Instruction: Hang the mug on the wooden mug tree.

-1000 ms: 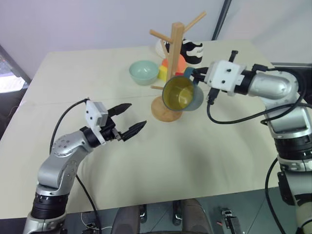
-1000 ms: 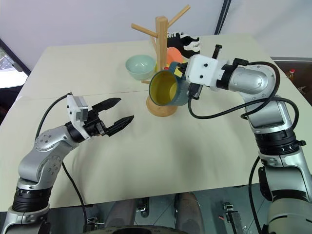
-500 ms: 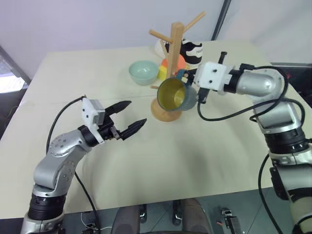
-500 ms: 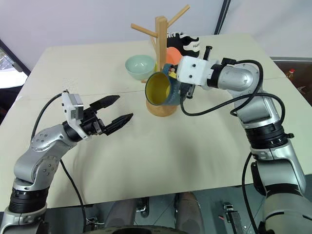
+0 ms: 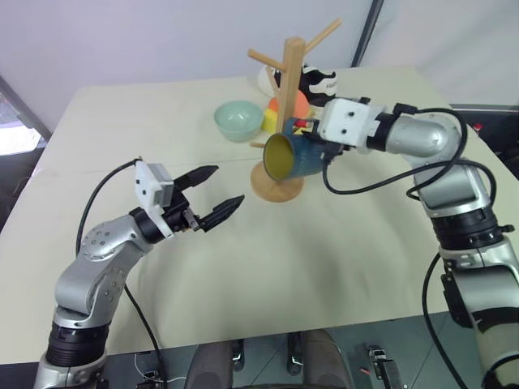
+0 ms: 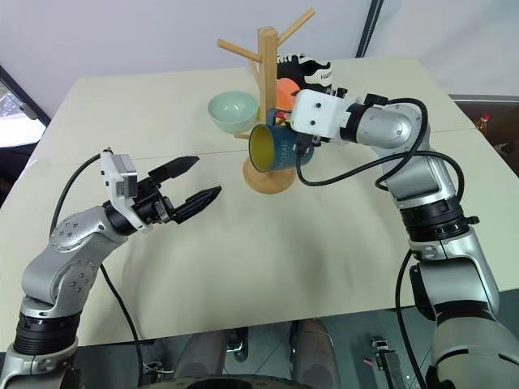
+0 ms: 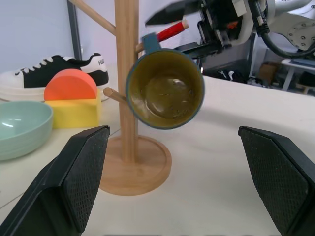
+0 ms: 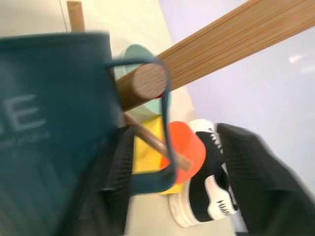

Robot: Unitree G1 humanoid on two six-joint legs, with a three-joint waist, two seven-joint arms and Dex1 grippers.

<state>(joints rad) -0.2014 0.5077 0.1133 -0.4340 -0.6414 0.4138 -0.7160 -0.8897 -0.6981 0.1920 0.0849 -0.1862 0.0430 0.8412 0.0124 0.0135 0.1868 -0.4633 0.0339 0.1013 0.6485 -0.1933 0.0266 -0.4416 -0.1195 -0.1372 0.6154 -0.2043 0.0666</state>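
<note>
Mug on the peg, my right jaws spread around its handle.

I see the mug [image 6: 272,147] tipped on its side against the wooden mug tree [image 6: 268,89], yellow mouth facing my left, its loop handle threaded over a peg end. My right gripper [image 5: 318,139] sits just behind it, fingers parted with the handle between them; I cannot tell whether either finger touches it. My left gripper [image 5: 219,194] hovers over the table [image 5: 324,259], well apart from the tree, jaws wide open and holding nothing. Behind the tree I see a pale green bowl [image 5: 240,119] and a black-and-white shoe [image 7: 49,78].
</note>
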